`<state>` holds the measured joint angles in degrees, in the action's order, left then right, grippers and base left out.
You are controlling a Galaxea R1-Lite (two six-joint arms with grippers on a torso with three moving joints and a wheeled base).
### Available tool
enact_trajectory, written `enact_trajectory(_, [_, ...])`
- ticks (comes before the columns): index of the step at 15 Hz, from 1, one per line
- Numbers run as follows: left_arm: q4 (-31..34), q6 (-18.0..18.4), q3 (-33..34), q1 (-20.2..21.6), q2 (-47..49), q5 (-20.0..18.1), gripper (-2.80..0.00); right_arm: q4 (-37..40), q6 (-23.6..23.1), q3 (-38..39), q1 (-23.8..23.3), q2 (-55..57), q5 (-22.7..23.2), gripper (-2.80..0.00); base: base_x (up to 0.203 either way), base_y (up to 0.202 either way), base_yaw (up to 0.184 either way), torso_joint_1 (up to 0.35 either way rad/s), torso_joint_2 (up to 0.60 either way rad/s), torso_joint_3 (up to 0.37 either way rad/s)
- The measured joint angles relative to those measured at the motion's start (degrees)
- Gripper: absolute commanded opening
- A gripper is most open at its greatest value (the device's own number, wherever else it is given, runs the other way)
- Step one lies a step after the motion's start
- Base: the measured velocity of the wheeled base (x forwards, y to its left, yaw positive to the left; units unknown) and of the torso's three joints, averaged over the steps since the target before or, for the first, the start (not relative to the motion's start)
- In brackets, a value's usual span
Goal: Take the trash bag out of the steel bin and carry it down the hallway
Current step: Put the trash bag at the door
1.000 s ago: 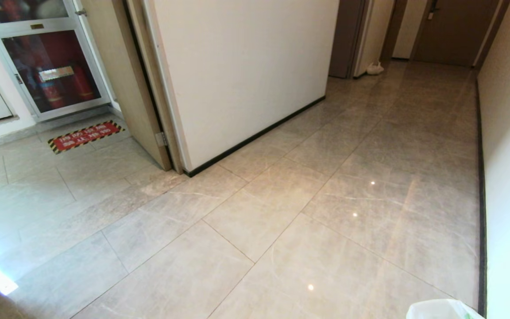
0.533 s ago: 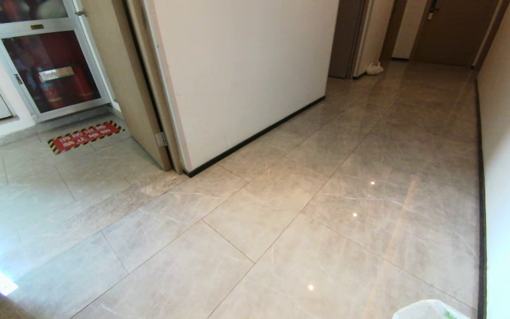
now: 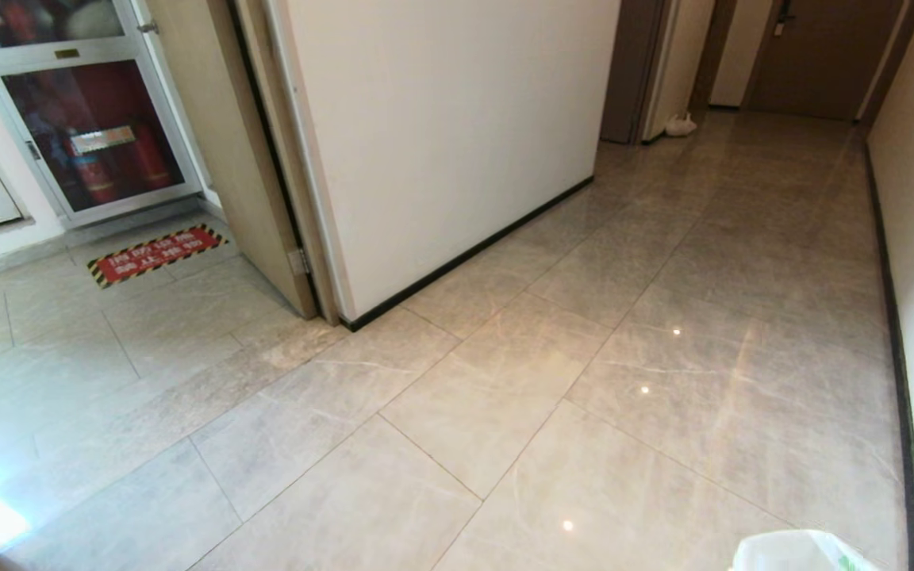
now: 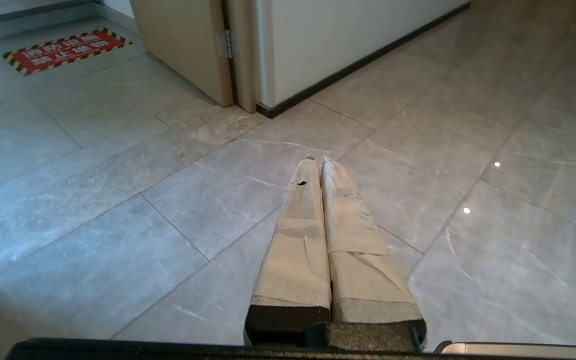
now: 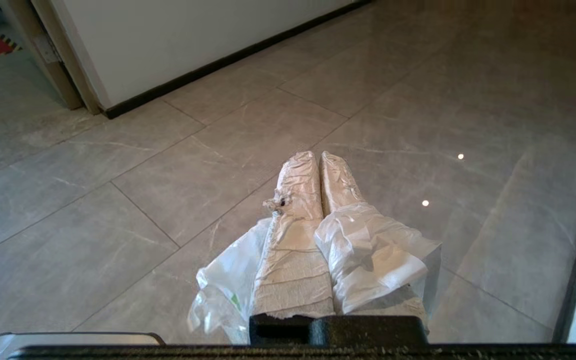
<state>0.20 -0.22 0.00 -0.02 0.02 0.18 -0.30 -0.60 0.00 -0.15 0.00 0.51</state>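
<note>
Scene shifted; trash bag (image 5: 368,250) stays clamped in right end effector (image 5: 318,160).

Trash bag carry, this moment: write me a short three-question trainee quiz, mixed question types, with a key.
1. True or false: the right gripper is shut on the trash bag.
2. Which is the left gripper holding? A) a yellow tote B) nothing C) the trash bag
3. Fill in: on the hallway floor, the red warning sticker lies in front of the glass-fronted ______.

Key
1. True: plastic is caught between its closed fingers.
2. B: its fingers are together over bare tile.
3. Cabinet.
</note>
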Motion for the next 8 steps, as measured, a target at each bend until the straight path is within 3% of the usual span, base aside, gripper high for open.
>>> enact_trajectory(2, [0.01, 0.04, 0.00, -0.04, 0.00, -0.01, -2.80, -0.02, 0.02, 0.00, 0.04, 0.00, 0.00, -2.80, 0.073, 0.092, -0.010, 0.005, 0.00, 0.001])
enact_trajectory(8, [-0.07, 0.07, 0.00, 0.07, 0.00, -0.05, -2.80, -0.03, 0.02, 0.00, 0.15, 0.00, 0.01, -2.80, 0.000, 0.000, 0.000, 0.000, 0.00, 0.000])
